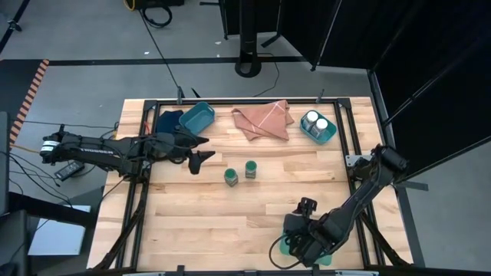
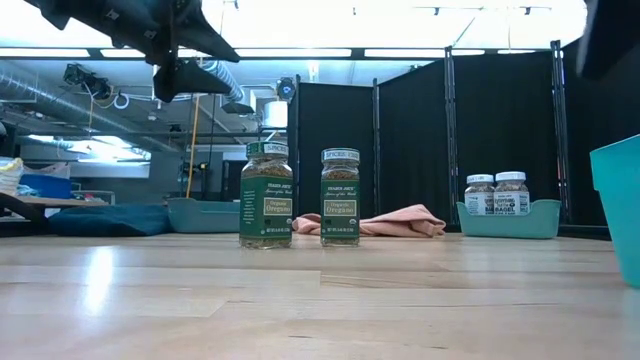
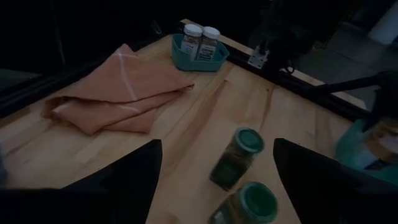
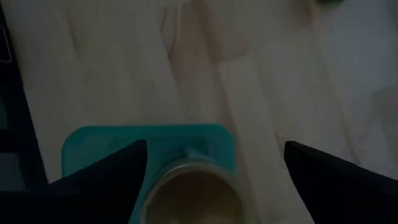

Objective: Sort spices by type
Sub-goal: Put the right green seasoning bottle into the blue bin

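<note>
Two dark green-lidded spice jars (image 1: 230, 175) (image 1: 251, 169) stand upright on the table's middle, and show too in the low view (image 2: 265, 195) (image 2: 340, 197). My left gripper (image 1: 201, 161) hovers open just left of them, above the table; they lie ahead of its fingers (image 3: 239, 155). Two white-lidded jars (image 1: 318, 123) stand in a teal bin (image 1: 331, 135) at the far right. My right gripper (image 1: 301, 244) is open over a teal bin (image 4: 93, 146) at the near right edge. A tan-topped jar (image 4: 189, 193) stands in that bin, between the spread fingers.
A peach cloth (image 1: 263, 119) lies folded at the far middle. Another teal bin (image 1: 196, 116) sits at the far left, beside a dark blue cloth (image 1: 170, 119). A black frame (image 1: 345, 138) runs around the table. Bare wood stretches across the near middle.
</note>
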Robot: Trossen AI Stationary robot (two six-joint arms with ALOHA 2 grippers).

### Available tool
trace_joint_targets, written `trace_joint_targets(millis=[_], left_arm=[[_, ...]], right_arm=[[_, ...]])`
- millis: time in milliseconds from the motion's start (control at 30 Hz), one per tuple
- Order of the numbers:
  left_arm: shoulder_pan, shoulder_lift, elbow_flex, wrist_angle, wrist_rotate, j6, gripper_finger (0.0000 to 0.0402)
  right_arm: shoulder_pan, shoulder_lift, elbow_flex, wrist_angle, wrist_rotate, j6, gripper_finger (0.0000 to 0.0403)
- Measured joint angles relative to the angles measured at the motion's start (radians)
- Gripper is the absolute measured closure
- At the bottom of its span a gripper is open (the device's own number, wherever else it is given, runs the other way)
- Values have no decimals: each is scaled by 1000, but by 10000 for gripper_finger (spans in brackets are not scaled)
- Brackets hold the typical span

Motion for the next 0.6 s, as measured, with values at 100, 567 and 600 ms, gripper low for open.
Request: trace_joint_targets(millis=[100,567,600], left_arm=[[0,0,0,28,36,-18,88],[0,-105,87,-47,130,34,88],[0,-134,87,-68,116,35,88]], right_arm=[[-13,-17,0,-9,31,-39,26],[-127,-201,0,-62,220,-188,56],[-136,-222,0,-61,244,-192,58]])
